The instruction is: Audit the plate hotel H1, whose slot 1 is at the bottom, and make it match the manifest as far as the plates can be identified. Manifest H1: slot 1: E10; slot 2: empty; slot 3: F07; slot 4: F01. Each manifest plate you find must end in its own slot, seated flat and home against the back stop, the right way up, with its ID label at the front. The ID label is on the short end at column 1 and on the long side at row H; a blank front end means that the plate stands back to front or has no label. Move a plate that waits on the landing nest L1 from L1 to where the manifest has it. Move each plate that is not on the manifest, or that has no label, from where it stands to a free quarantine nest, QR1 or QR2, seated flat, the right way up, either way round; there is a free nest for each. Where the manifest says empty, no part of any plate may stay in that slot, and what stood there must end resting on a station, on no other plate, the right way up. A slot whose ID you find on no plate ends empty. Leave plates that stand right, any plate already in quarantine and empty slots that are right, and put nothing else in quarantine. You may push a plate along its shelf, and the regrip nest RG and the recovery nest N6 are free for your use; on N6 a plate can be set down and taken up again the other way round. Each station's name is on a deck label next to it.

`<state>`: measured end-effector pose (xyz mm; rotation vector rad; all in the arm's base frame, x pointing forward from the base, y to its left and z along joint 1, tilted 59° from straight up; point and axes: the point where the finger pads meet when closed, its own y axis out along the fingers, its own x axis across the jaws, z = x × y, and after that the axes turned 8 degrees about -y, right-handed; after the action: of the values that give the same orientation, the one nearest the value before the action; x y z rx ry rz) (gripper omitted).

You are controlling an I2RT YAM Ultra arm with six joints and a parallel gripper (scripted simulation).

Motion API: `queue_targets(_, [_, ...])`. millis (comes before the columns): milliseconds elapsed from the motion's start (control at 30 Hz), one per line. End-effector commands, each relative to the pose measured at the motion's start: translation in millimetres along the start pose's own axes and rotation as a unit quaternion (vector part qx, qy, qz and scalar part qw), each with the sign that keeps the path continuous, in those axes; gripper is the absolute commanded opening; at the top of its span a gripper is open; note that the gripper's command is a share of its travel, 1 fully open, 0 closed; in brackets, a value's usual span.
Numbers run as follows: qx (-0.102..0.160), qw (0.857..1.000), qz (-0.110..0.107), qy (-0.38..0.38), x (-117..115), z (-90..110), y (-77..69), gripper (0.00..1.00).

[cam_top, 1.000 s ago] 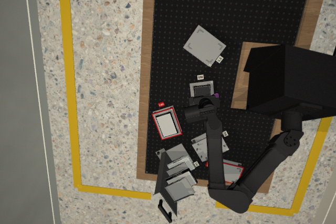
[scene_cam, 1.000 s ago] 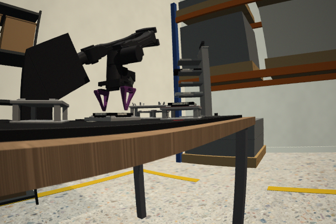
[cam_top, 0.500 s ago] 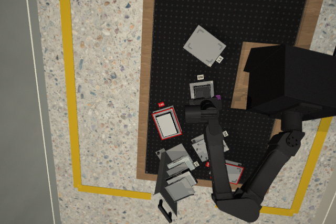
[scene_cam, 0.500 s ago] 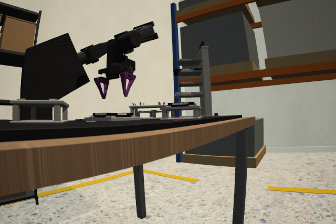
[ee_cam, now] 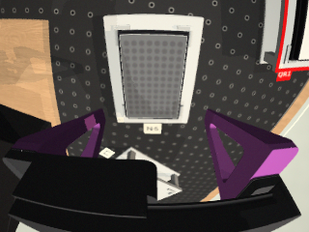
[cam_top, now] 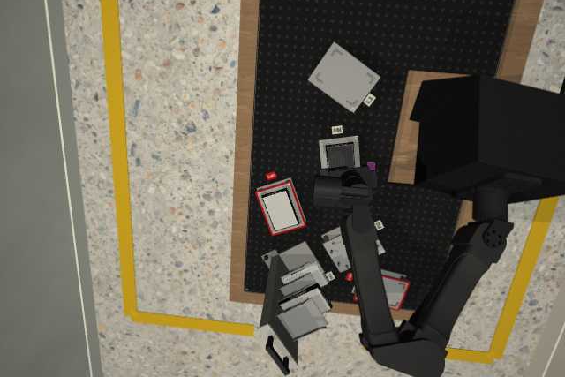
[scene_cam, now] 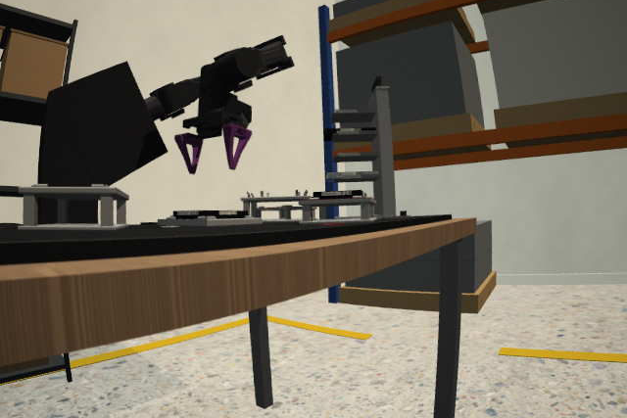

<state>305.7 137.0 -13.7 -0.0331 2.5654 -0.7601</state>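
Observation:
My gripper (scene_cam: pixel 212 168) (ee_cam: pixel 154 114) is open and empty. It hangs well above the recovery nest N6 (cam_top: pixel 323 152) (ee_cam: pixel 111 58). A dark plate (cam_top: pixel 340 154) (scene_cam: pixel 202 212) (ee_cam: pixel 154 73) with a fine grid of wells lies flat in N6, clear of the fingers. The plate hotel H1 (cam_top: pixel 274 290) (scene_cam: pixel 383 150) stands at the table's end, and plates show on some of its shelves; I cannot read their labels. The quarantine nest QR1 (cam_top: pixel 263 207) (ee_cam: pixel 278 68), with a red border, holds a white plate (cam_top: pixel 279 207) (ee_cam: pixel 303 7). The arm partly hides QR2 (cam_top: pixel 401 292).
The landing nest L1 (cam_top: pixel 342 76) is a bare grey plate stand at the back. The regrip nest RG (cam_top: pixel 335 249) lies under my forearm. A large black box (cam_top: pixel 493 131) (scene_cam: pixel 96 130) stands on the right of the table.

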Motion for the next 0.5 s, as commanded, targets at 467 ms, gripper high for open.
queue_targets(467, [-0.004,1.0,0.002,0.006,1,0,-46.3,1.0])
